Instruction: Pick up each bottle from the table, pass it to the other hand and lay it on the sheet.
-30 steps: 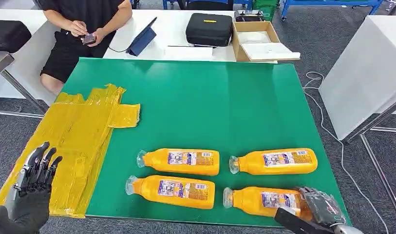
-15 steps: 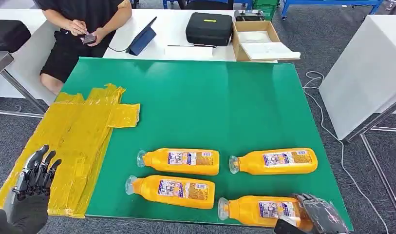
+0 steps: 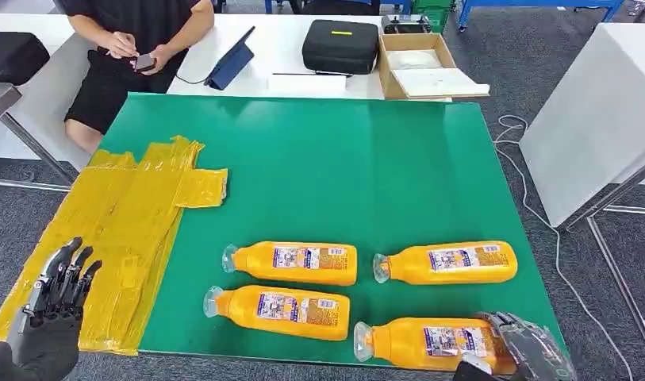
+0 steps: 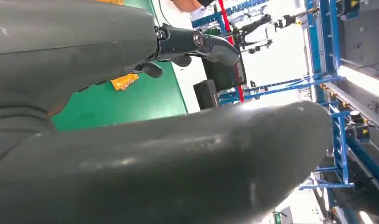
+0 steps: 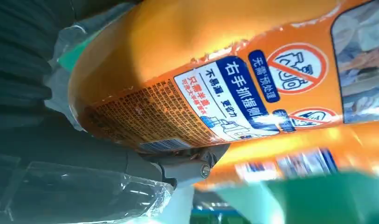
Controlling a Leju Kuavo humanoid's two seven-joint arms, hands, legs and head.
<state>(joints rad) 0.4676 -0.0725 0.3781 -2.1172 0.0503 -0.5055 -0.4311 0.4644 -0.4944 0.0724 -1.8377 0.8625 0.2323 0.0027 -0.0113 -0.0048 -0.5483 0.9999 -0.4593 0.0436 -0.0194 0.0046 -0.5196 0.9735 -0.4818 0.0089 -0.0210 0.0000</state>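
1. Head view looks down on a green table where four orange bottles lie on their sides in two rows, caps pointing toward the robot's left.
2. The right hand is wrapped around the base end of the near-right bottle, at the table's front edge. The right wrist view shows the bottle's label pressed close against the palm, with a finger curled under it, so this hand is clamped on the bottle.
3. Holding the base leaves the cap end free, probably so the other hand can take it at the handover.
4. The left hand hovers over the near corner of the yellow sheet, fingers spread and holding nothing. It appears to wait near where the bottle must finally be laid.
5. The other three bottles lie untouched, well apart from the sheet, which covers the table's left side and has no bottle on it.
6. A seated person is at the far side, holding a small device.
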